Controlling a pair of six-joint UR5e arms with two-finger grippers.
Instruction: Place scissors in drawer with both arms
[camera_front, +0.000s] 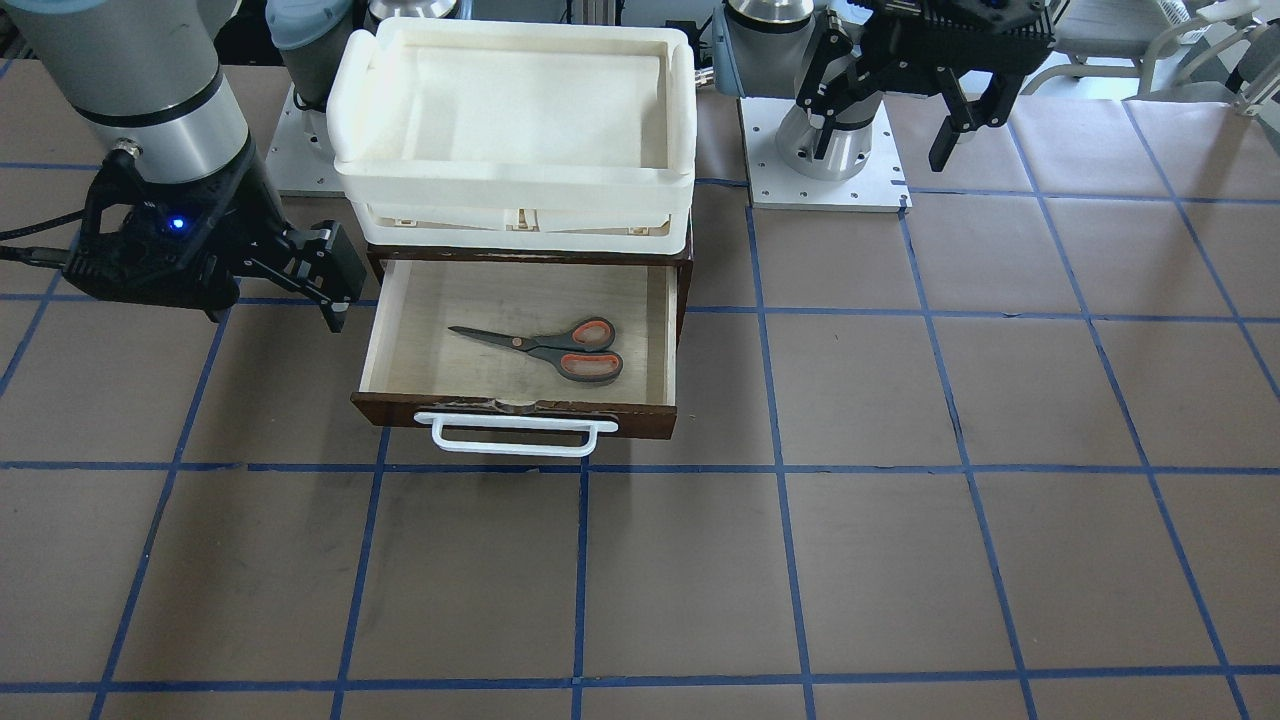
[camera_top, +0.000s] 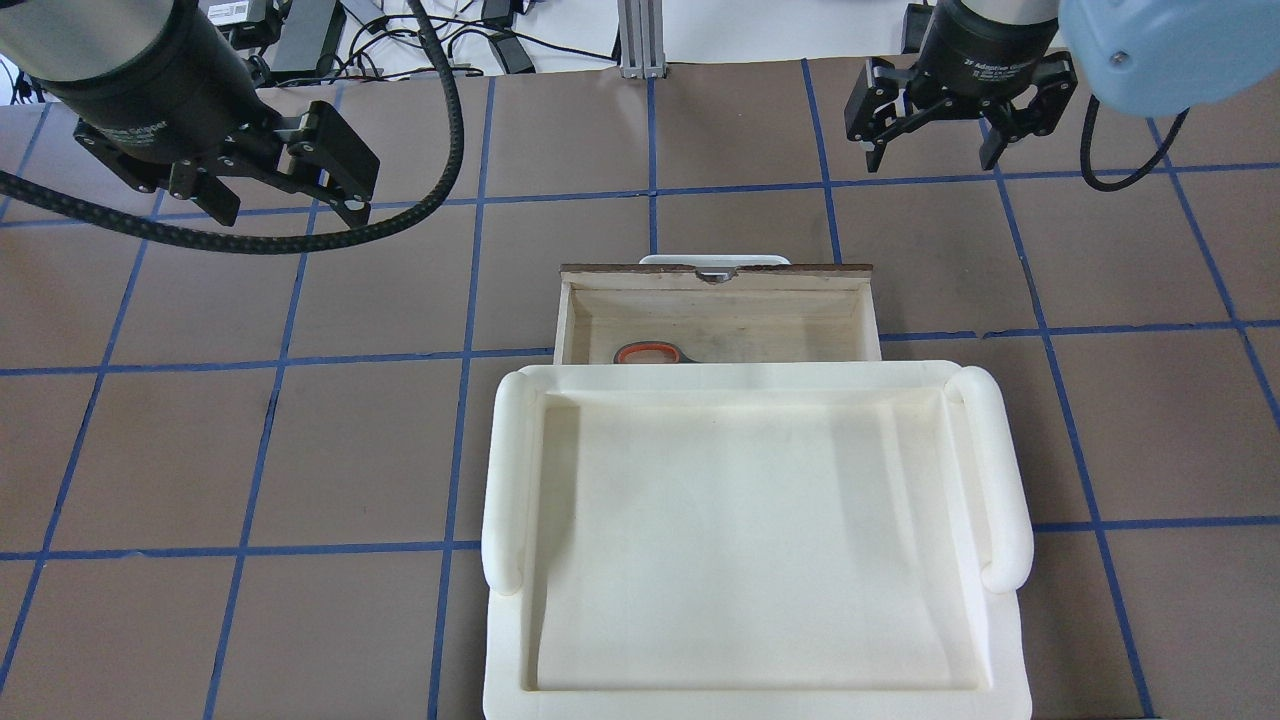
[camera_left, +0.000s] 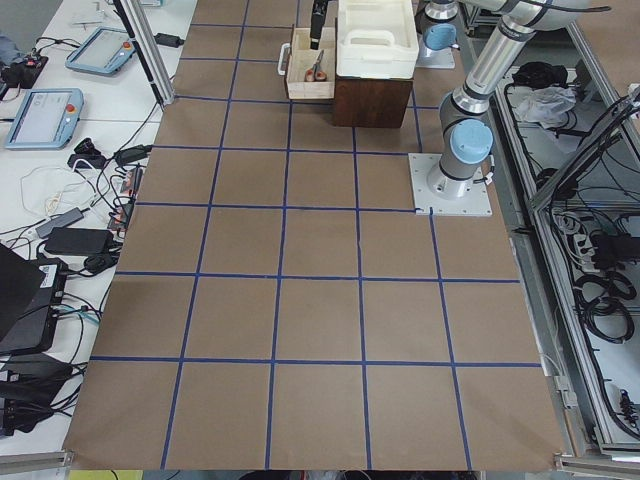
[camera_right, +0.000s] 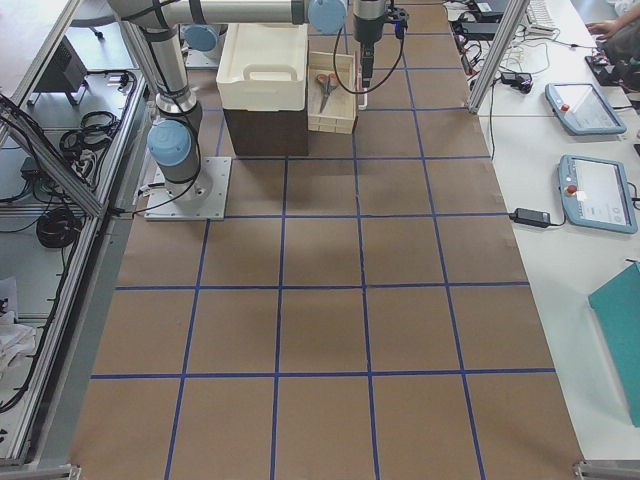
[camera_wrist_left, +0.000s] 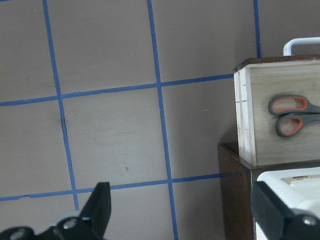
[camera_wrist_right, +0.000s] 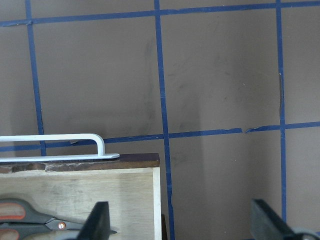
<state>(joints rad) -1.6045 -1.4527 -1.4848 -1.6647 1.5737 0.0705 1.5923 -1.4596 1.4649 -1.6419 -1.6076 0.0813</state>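
Observation:
The scissors (camera_front: 560, 350) lie flat inside the open drawer (camera_front: 520, 408), handles towards the view's right. From overhead only an orange loop (camera_top: 650, 353) shows past the tray's edge, inside the drawer (camera_top: 715, 275). My left gripper (camera_top: 285, 200) is open and empty, raised above the table to the left of the drawer; it also shows in the front view (camera_front: 890, 120). My right gripper (camera_top: 932, 155) is open and empty, raised to the right of the drawer's front; it also shows in the front view (camera_front: 335, 285). Both wrist views show the scissors (camera_wrist_left: 292, 115) (camera_wrist_right: 30, 220) in the drawer.
A cream-white plastic tray (camera_front: 510, 180) sits on top of the dark brown cabinet and hides the drawer's back part from overhead (camera_top: 505, 470). The white bar handle (camera_front: 510, 437) faces away from the robot. The arm bases (camera_front: 825, 150) stand behind the cabinet.

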